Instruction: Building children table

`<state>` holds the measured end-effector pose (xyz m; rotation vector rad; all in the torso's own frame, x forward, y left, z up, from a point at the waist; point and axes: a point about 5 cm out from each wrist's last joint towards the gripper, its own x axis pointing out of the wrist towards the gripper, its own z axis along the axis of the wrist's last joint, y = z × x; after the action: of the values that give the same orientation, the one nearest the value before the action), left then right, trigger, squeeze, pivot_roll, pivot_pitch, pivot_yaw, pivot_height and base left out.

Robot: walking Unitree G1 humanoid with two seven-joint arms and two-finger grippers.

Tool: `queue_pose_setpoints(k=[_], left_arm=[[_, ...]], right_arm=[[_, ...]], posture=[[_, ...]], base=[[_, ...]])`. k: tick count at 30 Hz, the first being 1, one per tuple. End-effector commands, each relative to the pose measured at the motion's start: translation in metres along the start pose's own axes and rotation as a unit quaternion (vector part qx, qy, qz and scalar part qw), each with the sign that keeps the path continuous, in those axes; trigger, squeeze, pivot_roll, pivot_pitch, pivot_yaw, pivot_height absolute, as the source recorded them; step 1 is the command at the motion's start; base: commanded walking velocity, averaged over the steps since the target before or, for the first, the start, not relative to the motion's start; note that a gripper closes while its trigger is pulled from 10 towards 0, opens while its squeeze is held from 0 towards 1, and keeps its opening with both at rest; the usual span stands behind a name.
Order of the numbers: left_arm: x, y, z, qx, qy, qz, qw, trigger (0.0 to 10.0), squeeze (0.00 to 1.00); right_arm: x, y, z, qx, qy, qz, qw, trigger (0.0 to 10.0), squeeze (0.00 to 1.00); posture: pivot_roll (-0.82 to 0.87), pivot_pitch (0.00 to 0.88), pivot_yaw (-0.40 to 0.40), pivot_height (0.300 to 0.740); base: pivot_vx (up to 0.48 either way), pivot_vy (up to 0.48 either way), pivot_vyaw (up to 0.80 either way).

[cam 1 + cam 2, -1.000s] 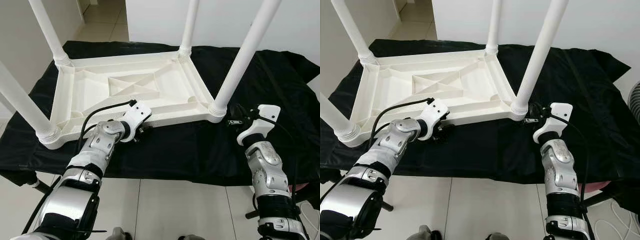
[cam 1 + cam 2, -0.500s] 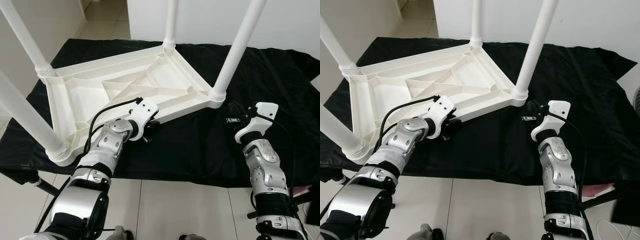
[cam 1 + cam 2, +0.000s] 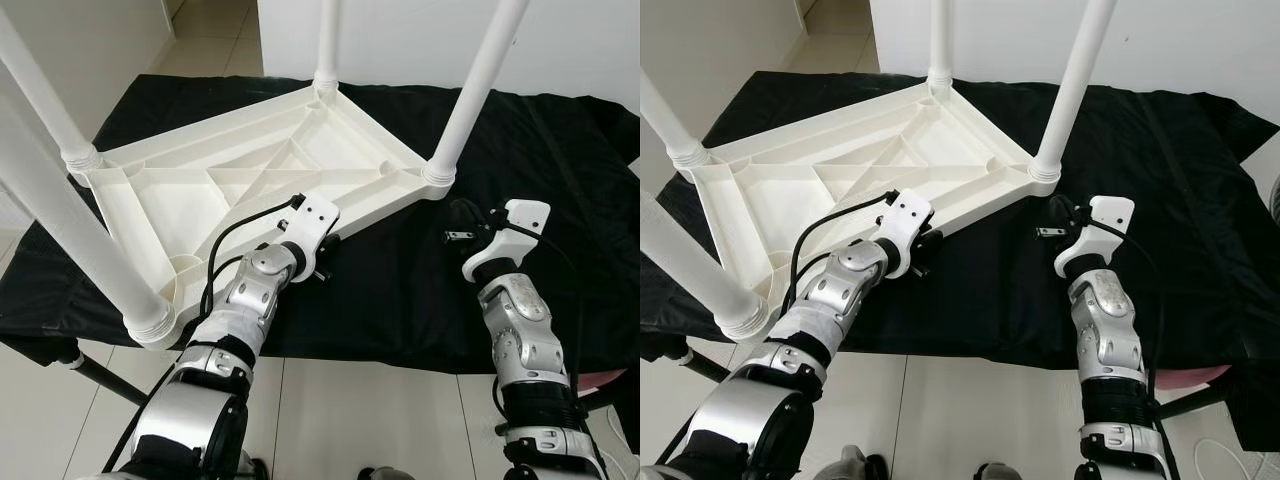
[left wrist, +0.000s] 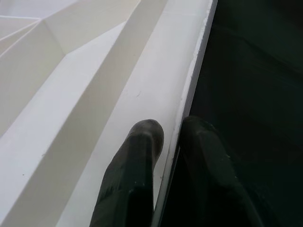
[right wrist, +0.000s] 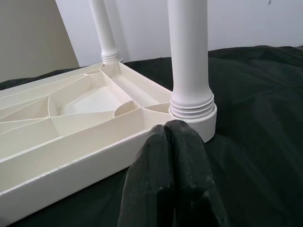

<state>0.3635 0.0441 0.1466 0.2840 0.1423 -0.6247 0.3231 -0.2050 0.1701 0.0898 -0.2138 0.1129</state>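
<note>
In the left eye view, the white plastic children's table (image 3: 250,170) is lying upside down on a counter draped in black cloth (image 3: 400,290), its four screwed-in legs standing upward and its long axis running diagonally from the near-left corner, which is overhanging the counter edge, toward the far right. The left gripper (image 3: 322,262) is sitting at the near long rim of the table, about midway along it, while the right gripper (image 3: 456,237) is hovering over the cloth just below the corner leg (image 3: 470,95), apart from it. The right eye view is showing the same layout, with the left arm clearly the nearer one to the table. In the left wrist view, the two black fingers (image 4: 135,165) are straddling the thin rim, one on the white inside face and one on the cloth side, pinching that edge. In the right wrist view, the right gripper's fingers are pressed together and holding nothing, pointing straight at the base collar of the corner leg close ahead. Any further turning of the table looks to depend on the left arm's hold.
</note>
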Motion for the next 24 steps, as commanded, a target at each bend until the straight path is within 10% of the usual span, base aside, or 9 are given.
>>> queue_pose_setpoints(k=[1,8,9,10,15,16,24], left_arm=[[-0.002,0.01,0.015,0.014,-0.042,0.085,0.995,10.0,0.0],[-0.002,0.009,0.015,0.015,-0.047,0.075,0.996,10.0,0.07],[-0.002,0.008,0.015,0.015,-0.048,0.075,0.996,10.0,0.31],[-0.003,0.007,0.015,0.016,-0.05,0.073,0.996,10.0,1.0],[-0.003,0.005,0.016,0.026,-0.054,0.065,0.996,10.0,1.0],[-0.004,0.003,0.017,0.028,-0.061,0.057,0.996,10.0,0.0],[-0.016,-0.005,0.023,0.04,-0.088,0.007,0.995,10.0,0.0]], right_arm=[[0.0,0.002,-0.001,0.004,0.0,0.001,1.0,10.0,0.0],[0.001,0.002,0.0,0.004,-0.001,0.001,1.0,10.0,0.0],[0.001,0.003,0.0,0.004,-0.001,0.001,1.0,10.0,0.0],[0.001,0.003,0.0,0.005,-0.002,0.001,1.0,10.0,0.0],[0.002,0.003,0.0,0.005,-0.001,0.001,1.0,10.0,0.0],[0.002,0.004,0.0,0.005,-0.001,0.002,1.0,10.0,0.0],[0.002,0.005,0.0,0.005,-0.001,0.005,1.0,10.0,0.0]], posture=[[-0.15,0.08,0.044,0.74],[-0.14,0.082,0.05,0.74],[-0.14,0.082,0.05,0.74],[-0.14,0.083,0.05,0.74],[-0.14,0.083,0.05,0.74],[-0.14,0.086,0.045,0.74],[-0.13,0.09,0.046,0.74]], base=[[0.0,0.0,0.0],[0.0,0.0,0.0],[0.0,0.0,0.0],[0.0,0.0,0.0],[0.0,0.0,0.0],[0.0,0.0,0.0],[0.0,0.0,0.0]])
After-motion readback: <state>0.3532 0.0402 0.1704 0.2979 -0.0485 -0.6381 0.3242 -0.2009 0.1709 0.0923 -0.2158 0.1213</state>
